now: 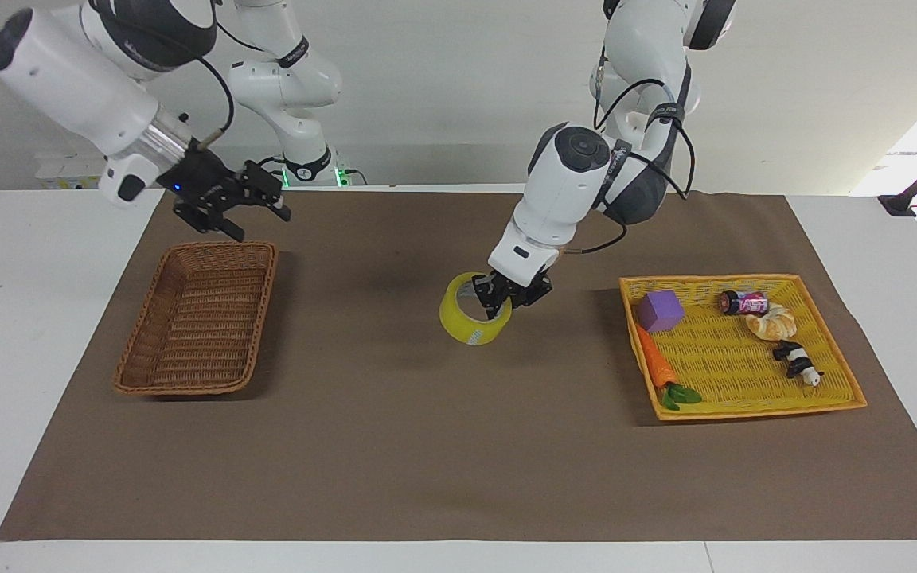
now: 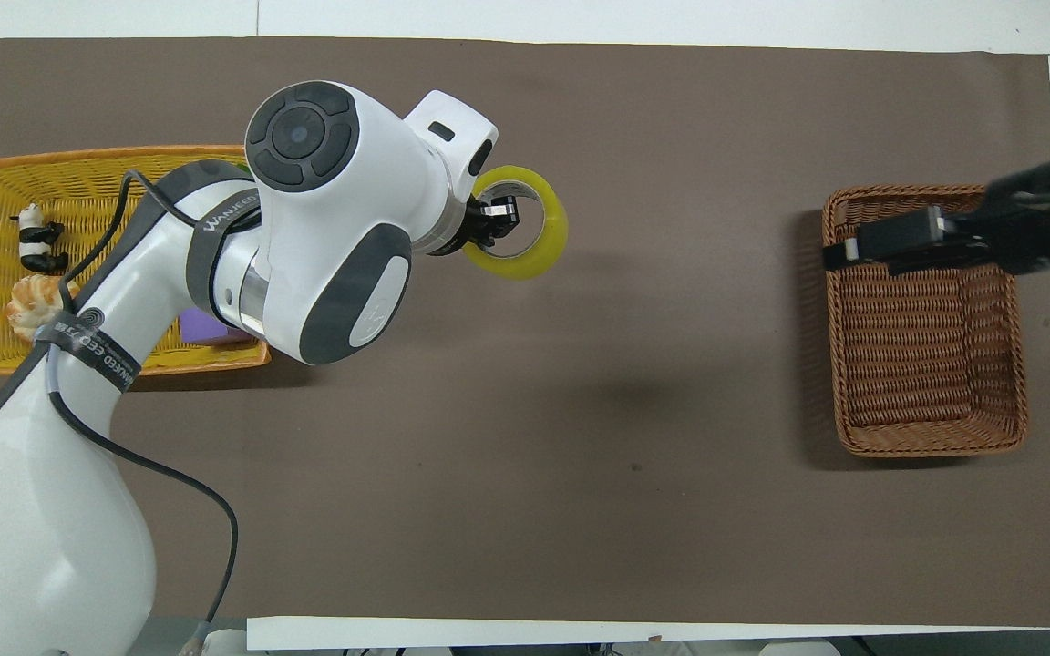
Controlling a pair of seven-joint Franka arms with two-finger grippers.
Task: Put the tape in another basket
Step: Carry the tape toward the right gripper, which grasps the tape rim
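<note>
My left gripper (image 1: 498, 300) is shut on the rim of the yellow tape (image 1: 466, 327), with one finger inside the roll's core. It holds the roll tilted, a little above the brown mat near the table's middle. In the overhead view the left gripper (image 2: 494, 220) and the tape (image 2: 540, 264) show past my left arm's white wrist. The brown wicker basket (image 1: 196, 318) sits at the right arm's end and holds nothing (image 2: 926, 328). My right gripper (image 1: 258, 221) is open and hangs over the basket's end farthest from the robots.
A bright yellow woven tray (image 1: 745, 411) (image 2: 106, 153) sits at the left arm's end. It holds a purple cube (image 1: 660, 310), a toy carrot (image 1: 657, 366), a small bottle (image 1: 743, 302), a croissant (image 1: 773, 322) and a panda toy (image 1: 797, 362). A brown mat (image 1: 427, 461) covers the table.
</note>
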